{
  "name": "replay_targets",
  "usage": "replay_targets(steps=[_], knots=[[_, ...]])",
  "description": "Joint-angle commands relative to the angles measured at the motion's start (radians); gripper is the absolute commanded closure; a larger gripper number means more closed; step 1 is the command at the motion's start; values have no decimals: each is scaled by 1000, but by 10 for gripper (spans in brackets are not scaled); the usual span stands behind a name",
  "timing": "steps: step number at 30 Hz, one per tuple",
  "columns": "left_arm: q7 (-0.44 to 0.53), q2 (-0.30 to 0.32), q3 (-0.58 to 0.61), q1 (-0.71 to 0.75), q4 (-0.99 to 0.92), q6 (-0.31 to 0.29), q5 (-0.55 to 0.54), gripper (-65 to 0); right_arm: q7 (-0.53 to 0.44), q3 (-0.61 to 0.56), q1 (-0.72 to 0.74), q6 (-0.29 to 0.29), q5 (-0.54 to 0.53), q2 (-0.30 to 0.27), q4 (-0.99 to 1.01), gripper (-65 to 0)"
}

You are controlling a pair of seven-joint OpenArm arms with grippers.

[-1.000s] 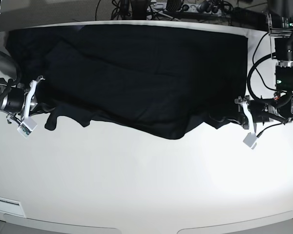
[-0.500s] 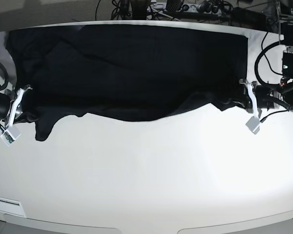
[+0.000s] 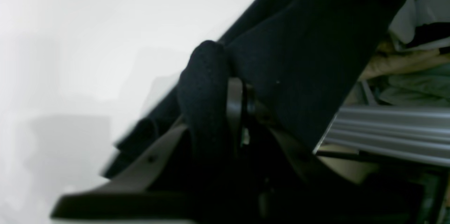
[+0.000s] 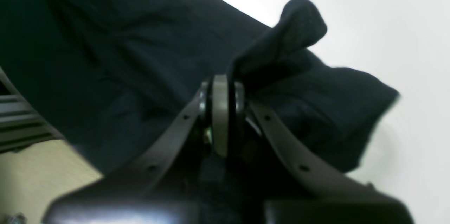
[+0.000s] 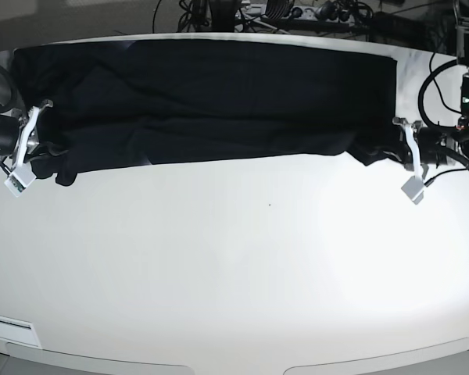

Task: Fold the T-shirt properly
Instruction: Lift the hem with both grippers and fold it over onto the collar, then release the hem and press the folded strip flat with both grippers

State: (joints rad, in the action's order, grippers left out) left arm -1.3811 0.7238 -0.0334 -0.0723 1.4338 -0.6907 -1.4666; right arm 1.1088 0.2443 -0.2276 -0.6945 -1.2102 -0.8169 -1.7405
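Lying along the far edge of the white table (image 5: 234, 266), the T-shirt (image 5: 211, 98) stretched between both arms in the base view. In the left wrist view, the left gripper (image 3: 236, 111) was clamped tight on a fold of black cloth. In the right wrist view, the right gripper (image 4: 222, 111) likewise pinched a bunched corner of fabric.
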Motion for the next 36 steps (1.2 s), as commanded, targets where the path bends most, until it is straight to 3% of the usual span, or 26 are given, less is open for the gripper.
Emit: replay_targets(steps=[1, 7, 12, 17, 21, 25, 30, 31, 34, 36], knots=[[-5, 25, -10, 2, 13, -7, -17, 0, -14, 41, -6, -4, -23, -28, -15, 0], [-8, 28, -6, 71, 13, -7, -17, 0, 84, 107, -45, -4, -21, -28, -16, 0], [-8, 28, -6, 72, 67, -7, -17, 0, 85, 107, -44, -4, -29, -28, -16, 0], [-15, 47, -6, 80, 161, -7, -17, 0, 148, 107, -44, -4, -127, -27, -16, 0], [-15, 71, -6, 116, 203, -7, -17, 0, 234, 107, -45, -4, -146, -26, -16, 0], [-15, 77, -6, 147, 202, -7, -17, 0, 235, 107, -45, -4, -146, -23, -16, 0], [-15, 77, -6, 161, 201, -7, -17, 0, 228, 107, -44, -4, -97, 19, -16, 0], [-15, 78, -6, 161, 202, -7, -17, -58, 227, 107, -44, -4, -99, 22, -16, -48], [-15, 80, -6, 161, 202, -7, -17, -308, 221, 108, -37, -4, -99, 20, -17, -336], [-15, 86, -6, 161, 202, -7, -17, -367, 221, 110, -11, -4, -112, 18, -17, -406]])
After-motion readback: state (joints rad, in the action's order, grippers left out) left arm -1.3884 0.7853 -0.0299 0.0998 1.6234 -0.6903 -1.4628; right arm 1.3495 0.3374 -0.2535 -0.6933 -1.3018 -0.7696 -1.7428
